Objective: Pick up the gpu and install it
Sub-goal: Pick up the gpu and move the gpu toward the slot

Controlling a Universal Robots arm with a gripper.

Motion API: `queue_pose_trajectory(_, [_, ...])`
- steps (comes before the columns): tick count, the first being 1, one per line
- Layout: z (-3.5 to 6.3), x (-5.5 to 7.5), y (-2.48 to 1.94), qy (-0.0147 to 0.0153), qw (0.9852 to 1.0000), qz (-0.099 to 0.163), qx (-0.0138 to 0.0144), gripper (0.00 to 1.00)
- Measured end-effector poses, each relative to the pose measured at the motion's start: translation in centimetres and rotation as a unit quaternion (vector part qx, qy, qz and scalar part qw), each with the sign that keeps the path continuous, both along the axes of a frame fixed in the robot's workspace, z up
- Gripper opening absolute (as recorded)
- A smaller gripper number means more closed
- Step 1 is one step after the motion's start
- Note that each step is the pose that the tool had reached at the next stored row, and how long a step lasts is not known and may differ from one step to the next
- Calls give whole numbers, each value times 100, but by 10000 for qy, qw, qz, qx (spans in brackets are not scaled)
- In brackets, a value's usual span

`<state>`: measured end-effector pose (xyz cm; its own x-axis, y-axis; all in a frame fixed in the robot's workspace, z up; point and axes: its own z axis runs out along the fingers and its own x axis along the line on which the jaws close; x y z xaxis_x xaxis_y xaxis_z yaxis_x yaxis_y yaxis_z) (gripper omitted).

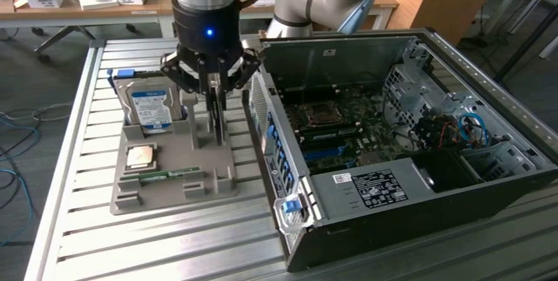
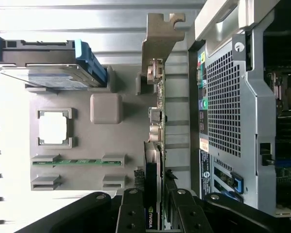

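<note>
Now the gpu (image 2: 156, 127) hangs upright above the tray (image 2: 87, 141), held in the gripper (image 2: 156, 195).

One gpu (image 2: 158, 119) end behind gripper (image 2: 155, 201)

"NVIDIA" on the gpu (image 2: 153, 165)

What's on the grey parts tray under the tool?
The gpu hangs in the tool's grip above the tray; on the tray are a hard drive, a CPU and a RAM stick. The gpu's lower edge is clear of the tray.
</note>
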<state>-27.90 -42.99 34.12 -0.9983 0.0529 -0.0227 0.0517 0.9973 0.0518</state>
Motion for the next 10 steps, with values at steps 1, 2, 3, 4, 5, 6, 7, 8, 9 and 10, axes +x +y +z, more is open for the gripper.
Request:
queue_pose_trajectory(1, [43, 0, 0, 0, 10000, 0, 0, 27])
queue_pose_trajectory(2, [84, 0, 0, 0, 10000, 0, 0, 27])
queue_pose_trajectory(3, [125, 0, 0, 0, 10000, 0, 1, 27])
queue_pose_trajectory(4, [170, 0, 0, 0, 10000, 0, 0, 27])
queue_pose_trajectory(5, [215, 0, 0, 0, 10000, 0, 0, 27])
queue_pose_trajectory(6, [262, 0, 0, 0, 10000, 0, 0, 27])
queue_pose_trajectory(7, [306, 0, 0, 0, 10000, 0, 0, 27])
queue_pose_trajectory(8, [352, 0, 0, 0, 10000, 0, 0, 27])
queue_pose_trajectory(9, [395, 0, 0, 0, 10000, 0, 0, 27])
queue_pose_trajectory(10, [445, 0, 0, 0, 10000, 0, 0, 27])
